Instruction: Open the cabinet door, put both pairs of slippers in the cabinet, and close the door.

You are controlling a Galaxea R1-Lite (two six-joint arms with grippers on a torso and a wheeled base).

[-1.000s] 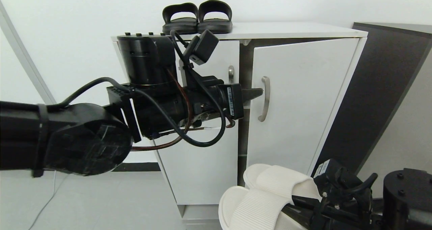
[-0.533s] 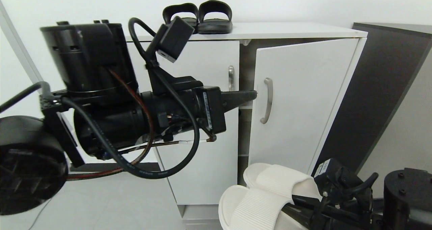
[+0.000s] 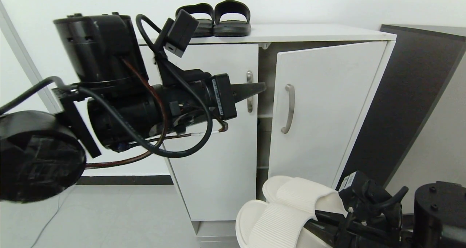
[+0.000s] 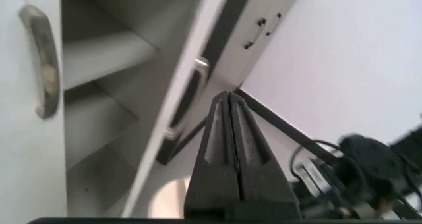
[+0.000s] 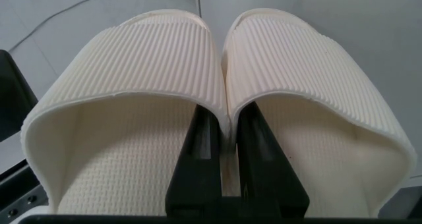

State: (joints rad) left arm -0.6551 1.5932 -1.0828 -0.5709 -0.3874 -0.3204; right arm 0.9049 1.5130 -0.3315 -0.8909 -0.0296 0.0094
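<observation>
Opening the cabinet door is, we judge, the step in hand. The right-hand white door [image 3: 327,106] of the white two-door cabinet [image 3: 327,32] stands only ajar, and a dark gap with shelf edges shows between it and the shut left door [image 3: 214,168]. Our left pincer [image 3: 260,89], its two fingers pressed together on nothing, hangs level before that gap. The ajar door's curved metal handle [image 3: 289,107] lies at its four o'clock, near but apart.

Our right pincer [image 5: 227,151] is closed on the adjoining inner walls of the pair of cream ribbed slippers [image 3: 287,208], held low at five o'clock in the head view. The pair of black slide slippers [image 3: 218,20] rests on the cabinet top at twelve o'clock.

Next, we think, the left pincer should get its tip behind the door's free edge and sweep it toward three o'clock, until the opening is wide enough for the cream pair to pass.
</observation>
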